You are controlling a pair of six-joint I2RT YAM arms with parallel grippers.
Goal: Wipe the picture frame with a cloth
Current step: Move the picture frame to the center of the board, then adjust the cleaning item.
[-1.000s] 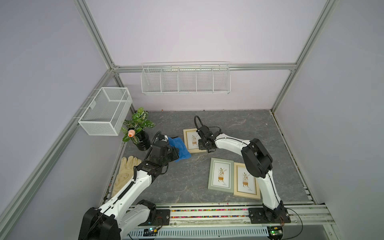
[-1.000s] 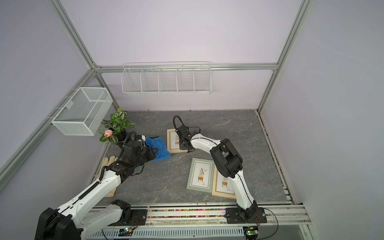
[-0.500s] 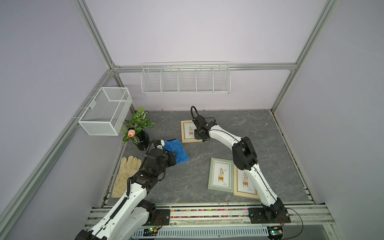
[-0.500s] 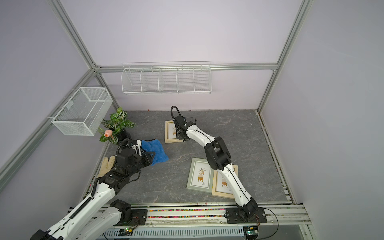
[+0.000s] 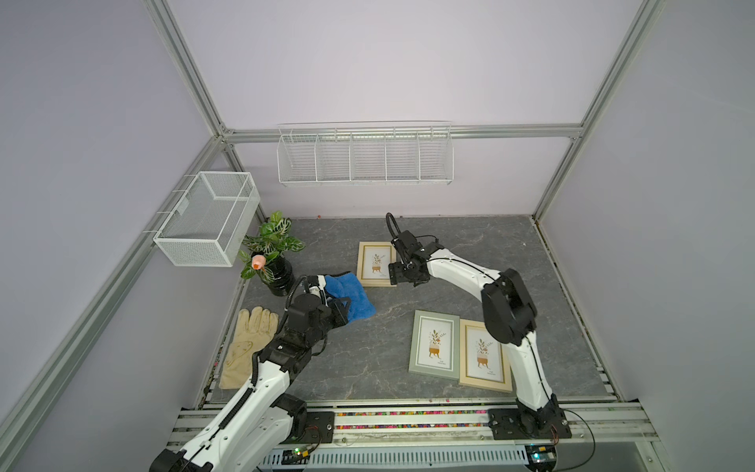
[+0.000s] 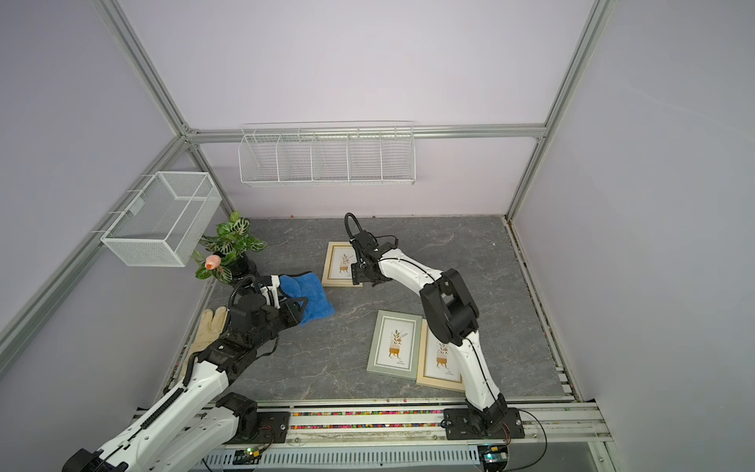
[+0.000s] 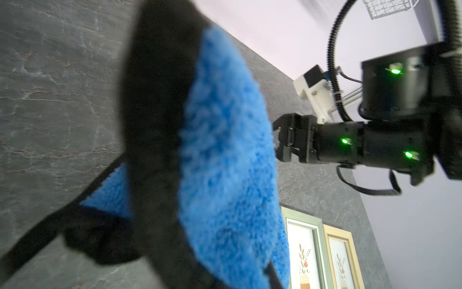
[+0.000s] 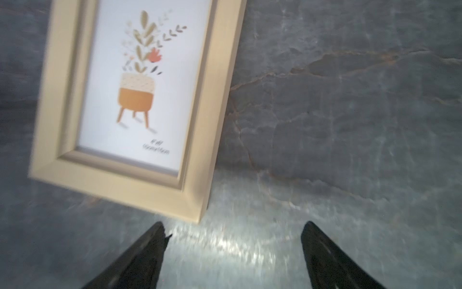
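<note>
The picture frame (image 5: 376, 265) (image 6: 342, 265) is beige with a potted-plant print and lies flat on the grey table towards the back. My right gripper (image 5: 398, 278) (image 6: 360, 278) stands open just off the frame's near right corner, not touching it. In the right wrist view the frame (image 8: 135, 100) lies beyond the gripper (image 8: 235, 225), and bare table shows between the fingers. The blue plush cloth (image 5: 353, 300) (image 6: 311, 296) (image 7: 225, 162) hangs from my left gripper (image 5: 341, 311) (image 6: 296, 310), which is shut on it, left of the frame.
Two more frames, grey-green (image 5: 434, 345) and beige (image 5: 485, 355), lie side by side at the front right. A beige glove (image 5: 247, 347) lies at the left edge, behind it a potted plant (image 5: 273, 257). Wire baskets (image 5: 208, 222) (image 5: 365, 155) hang on the walls.
My right gripper has opened, let go of the frame after shifting it back a little, and drawn off its corner. The left gripper has pulled slightly forward with the cloth.
</note>
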